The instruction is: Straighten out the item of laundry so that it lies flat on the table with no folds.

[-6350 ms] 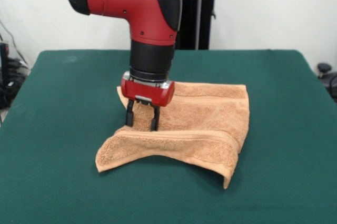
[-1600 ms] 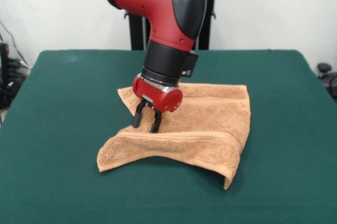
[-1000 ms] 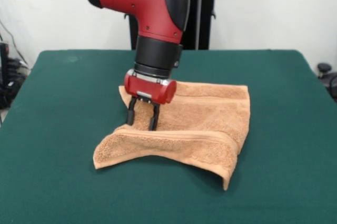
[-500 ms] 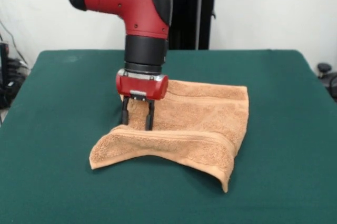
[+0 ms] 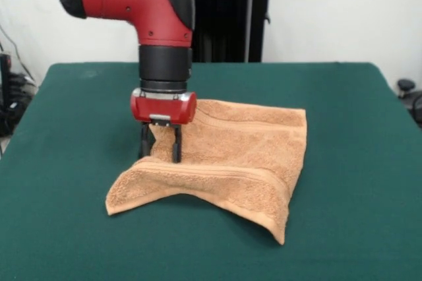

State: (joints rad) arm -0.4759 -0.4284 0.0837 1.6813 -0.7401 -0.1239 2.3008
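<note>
The item of laundry [image 5: 244,142], an orange-tan towel, lies on the middle of the green table [image 5: 343,228]. It is folded over itself, and its front part forms a raised ridge with a woven band that runs from the left corner to the right front corner. My gripper [image 5: 160,149] points down at a slant at the towel's left rear part. Its black fingers [image 5: 177,144] stand on either side of a pinched-up bit of cloth, shut on it. The red wrist hides the cloth just behind.
Behind the table stands a black stand [image 5: 227,24] against a white wall. Cables and dark gear [image 5: 10,96] sit beyond the left edge, and a black knob [image 5: 405,86] beyond the right edge. Green tabletop surrounds the towel on all sides.
The arm has moved left and turned a little, taking the towel with it. The towel's front left corner and right edge have both shifted left.
</note>
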